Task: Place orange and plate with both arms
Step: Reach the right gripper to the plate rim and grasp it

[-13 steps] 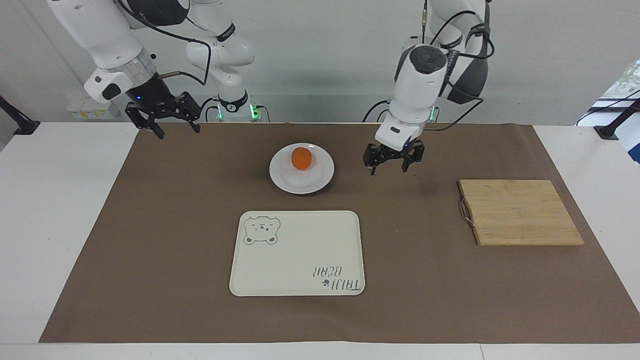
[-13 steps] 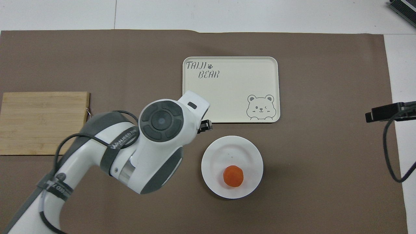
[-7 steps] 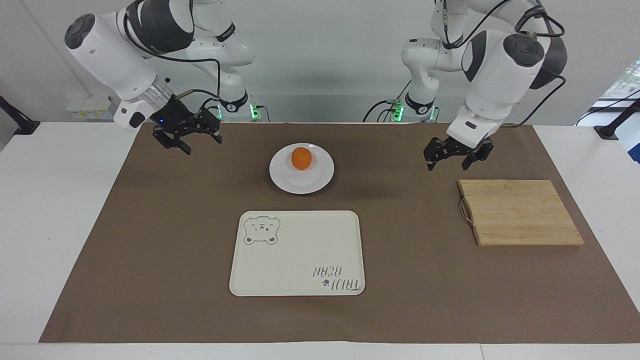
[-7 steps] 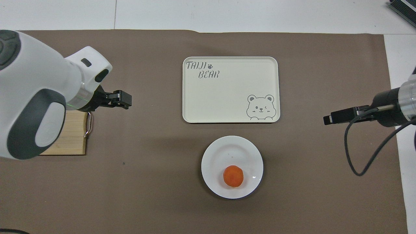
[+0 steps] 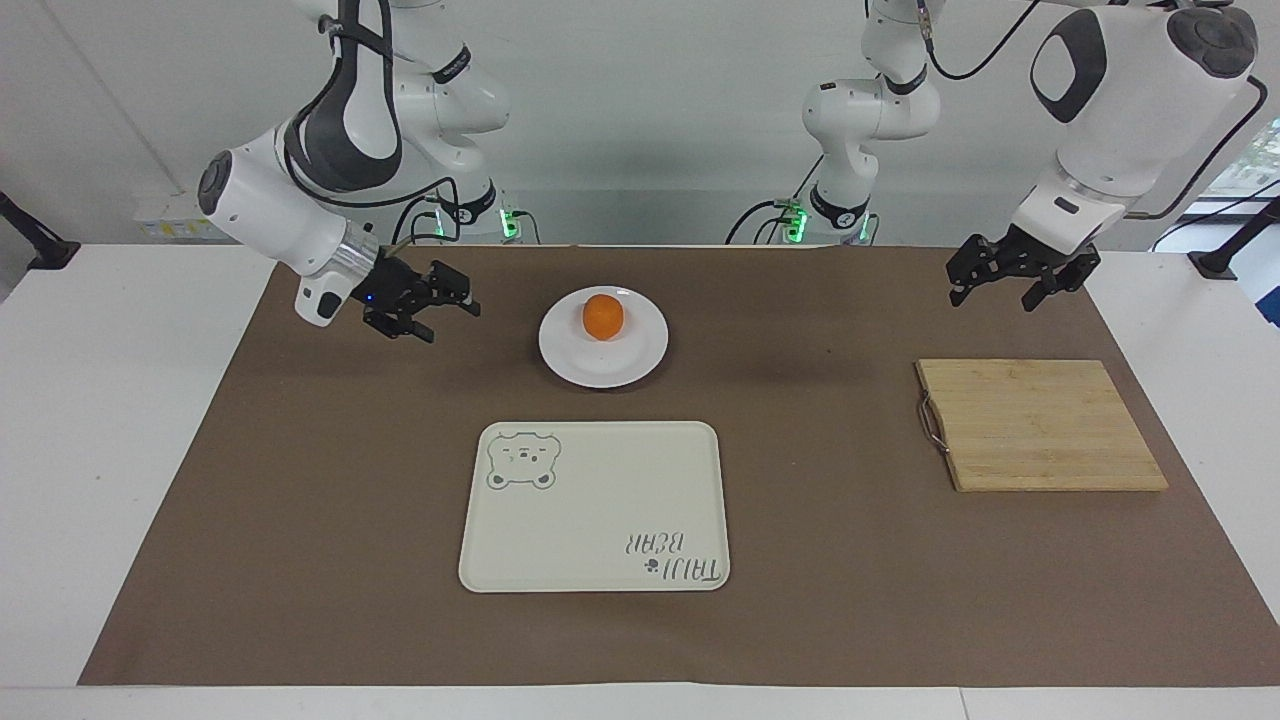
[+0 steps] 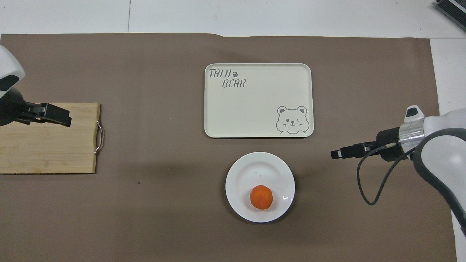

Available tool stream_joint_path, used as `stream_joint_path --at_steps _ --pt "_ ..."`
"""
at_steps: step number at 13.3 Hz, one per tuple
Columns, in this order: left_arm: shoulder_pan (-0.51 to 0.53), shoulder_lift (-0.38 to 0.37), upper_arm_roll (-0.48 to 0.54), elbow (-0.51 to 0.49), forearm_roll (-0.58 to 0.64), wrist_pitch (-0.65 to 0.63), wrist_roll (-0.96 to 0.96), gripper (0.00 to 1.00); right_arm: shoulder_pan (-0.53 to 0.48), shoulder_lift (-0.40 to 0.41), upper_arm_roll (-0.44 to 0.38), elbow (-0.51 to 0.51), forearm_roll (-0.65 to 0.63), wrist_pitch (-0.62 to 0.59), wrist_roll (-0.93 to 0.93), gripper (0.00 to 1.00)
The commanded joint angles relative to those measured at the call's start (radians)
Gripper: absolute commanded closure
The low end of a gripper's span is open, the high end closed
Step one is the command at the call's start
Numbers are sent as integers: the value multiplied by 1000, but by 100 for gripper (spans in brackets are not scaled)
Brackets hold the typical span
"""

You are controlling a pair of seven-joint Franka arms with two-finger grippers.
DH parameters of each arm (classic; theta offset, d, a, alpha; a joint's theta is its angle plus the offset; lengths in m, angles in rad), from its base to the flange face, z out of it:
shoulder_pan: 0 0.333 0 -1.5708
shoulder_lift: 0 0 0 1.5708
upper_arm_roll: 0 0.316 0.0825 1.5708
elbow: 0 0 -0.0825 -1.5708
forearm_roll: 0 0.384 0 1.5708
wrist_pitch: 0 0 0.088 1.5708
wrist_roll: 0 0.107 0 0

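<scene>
So the orange (image 5: 603,316) is sitting on the white plate (image 5: 640,360), a bit off-centre toward the robots' edge of it. In the overhead view the plate is down at about 6 o'clock from the cream bear tray (image 6: 255,120), just beside it but not touching, all on the brown mat (image 5: 330,520).

Right gripper (image 5: 445,308) hangs in the air over the mat at roughly 9 o'clock of the plate in the facing view, tipped sideways toward it, fingers spread wide, holding nothing.

Left gripper (image 5: 1000,288) is up at about 12 o'clock of the bamboo cutting board (image 5: 1040,425) in that same view, well apart from the plate, also wide open and empty.
</scene>
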Motion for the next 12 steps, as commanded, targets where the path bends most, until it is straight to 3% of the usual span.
stream_joint_path --at_steps 1,7,12 --pt "10 1 -12 63 19 -59 10 0 -9 -19 5 -116 143 54 -104 0" --pt "19 -4 -7 49 16 -48 4 0 3 -7 7 -291 364 111 -231 0" --pt "20 -4 -7 49 16 -47 4 0 89 18 8 -380 505 200 -319 0"
